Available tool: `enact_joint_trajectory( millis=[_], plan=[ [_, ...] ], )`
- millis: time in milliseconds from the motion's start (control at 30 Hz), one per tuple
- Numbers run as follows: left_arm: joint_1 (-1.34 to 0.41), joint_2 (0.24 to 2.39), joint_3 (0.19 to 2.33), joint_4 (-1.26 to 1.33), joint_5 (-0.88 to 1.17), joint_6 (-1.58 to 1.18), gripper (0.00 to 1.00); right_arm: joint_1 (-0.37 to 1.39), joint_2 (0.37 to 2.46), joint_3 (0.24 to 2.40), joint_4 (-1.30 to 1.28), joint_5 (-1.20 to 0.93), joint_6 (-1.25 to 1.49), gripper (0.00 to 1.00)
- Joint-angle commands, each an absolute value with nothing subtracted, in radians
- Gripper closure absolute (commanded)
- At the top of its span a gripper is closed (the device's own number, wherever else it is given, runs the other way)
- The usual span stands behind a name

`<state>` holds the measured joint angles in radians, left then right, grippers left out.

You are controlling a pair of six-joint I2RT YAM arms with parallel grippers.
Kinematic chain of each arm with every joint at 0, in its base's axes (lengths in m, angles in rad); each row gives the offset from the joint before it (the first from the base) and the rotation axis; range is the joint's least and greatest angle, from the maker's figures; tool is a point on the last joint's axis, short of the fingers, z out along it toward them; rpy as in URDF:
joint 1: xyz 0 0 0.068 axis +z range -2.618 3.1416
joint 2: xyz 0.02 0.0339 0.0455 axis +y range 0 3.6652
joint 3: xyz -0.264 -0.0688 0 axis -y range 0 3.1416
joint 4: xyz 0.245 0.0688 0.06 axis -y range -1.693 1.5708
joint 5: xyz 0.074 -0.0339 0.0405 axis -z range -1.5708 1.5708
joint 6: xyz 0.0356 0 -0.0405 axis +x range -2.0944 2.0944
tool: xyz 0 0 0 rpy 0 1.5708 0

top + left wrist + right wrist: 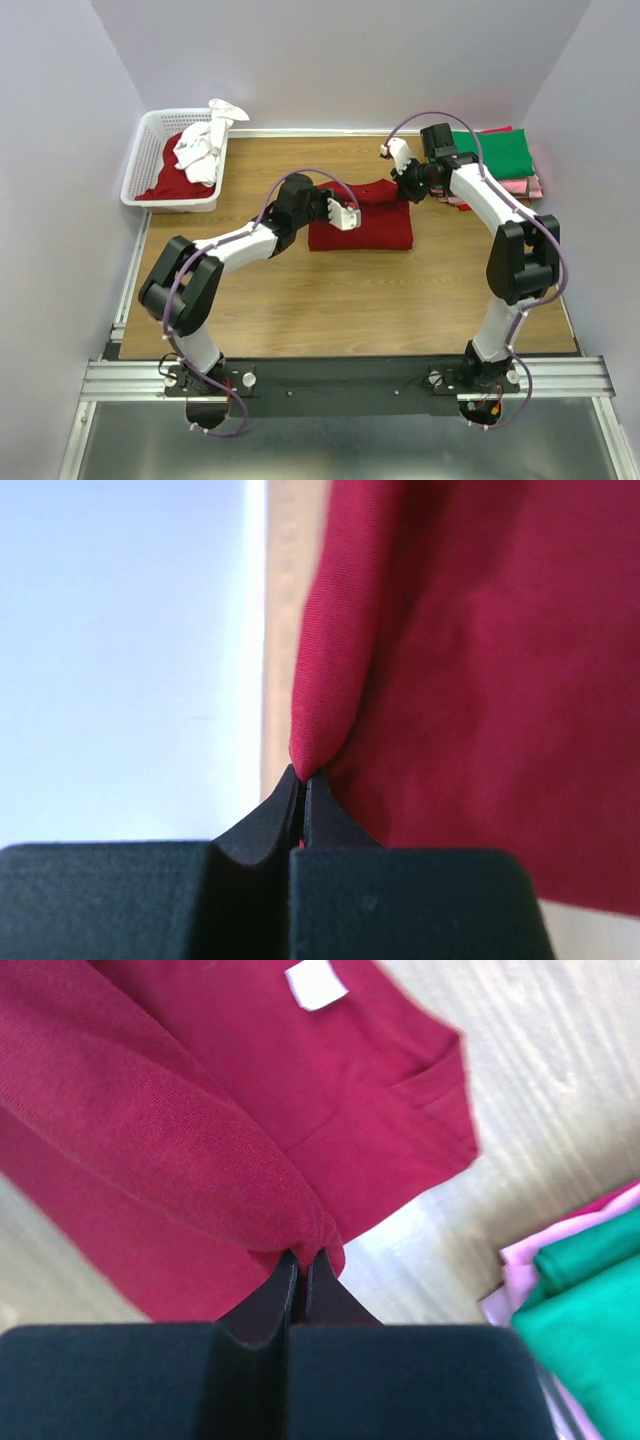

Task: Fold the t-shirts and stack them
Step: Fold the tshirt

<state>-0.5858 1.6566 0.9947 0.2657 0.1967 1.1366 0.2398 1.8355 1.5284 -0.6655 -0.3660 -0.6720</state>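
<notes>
A dark red t-shirt (372, 222) lies partly folded in the middle of the table. My left gripper (350, 216) is shut on its left edge; in the left wrist view (303, 772) a fold of the red cloth (480, 680) is pinched between the tips. My right gripper (404, 181) is shut on the shirt's far right corner; the right wrist view (303, 1255) shows the cloth (150, 1110) bunched at the tips and the white neck label (316, 984). A stack of folded shirts, green (496, 152) on top of pink (533, 185), sits at the far right.
A white lattice basket (150, 160) stands at the far left, holding a red shirt (168, 182) and a crumpled white one (205, 140). The folded stack also shows in the right wrist view (590, 1310). Walls enclose the table on three sides.
</notes>
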Motion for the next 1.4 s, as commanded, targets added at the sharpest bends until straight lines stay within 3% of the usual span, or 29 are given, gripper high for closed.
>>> enact_joint_trajectory(
  millis=[0,233,533,1367],
  plan=[
    [-0.572,1.744,1.063,0.481,0.08,1.135,1.0,0.226,1.896,1.604,-0.555,-0.315,-0.601,0.99],
    [-0.539,1.899,1.158,0.529,0.035,1.124,1.0,0.221,2.005,1.695,-0.511,-0.293,-0.565,1.0],
    [-0.503,1.937,1.16,0.529,0.103,1.1,1.0,0.222,2.092,1.755,-0.511,-0.29,-0.532,1.0],
    [-0.538,2.071,1.331,0.529,0.163,1.091,1.0,0.222,1.882,1.545,-0.508,-0.15,-0.382,1.0]
  ],
)
